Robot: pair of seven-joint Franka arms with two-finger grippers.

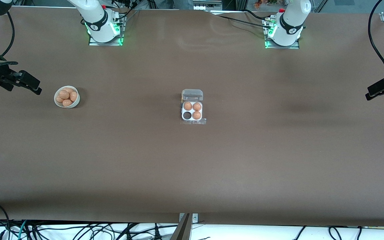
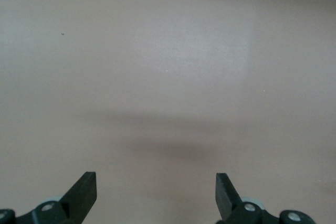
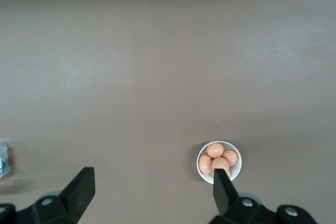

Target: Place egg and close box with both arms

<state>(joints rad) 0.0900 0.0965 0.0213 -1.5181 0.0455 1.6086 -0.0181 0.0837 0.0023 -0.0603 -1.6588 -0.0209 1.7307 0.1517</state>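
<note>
The clear egg box sits open at the table's middle, its lid lying flat toward the robots. Three brown eggs fill three cells; the fourth cell is empty. A cream bowl with several brown eggs stands toward the right arm's end. My right gripper hovers open and empty over the table beside the bowl. Its wrist view shows the gripper, the bowl and the box's edge. My left gripper hovers open and empty over bare table at the left arm's end; its wrist view shows only table.
The two arm bases stand along the table edge farthest from the front camera. Black cables hang over the left arm's end. A metal bracket and loose cables lie at the edge nearest the front camera.
</note>
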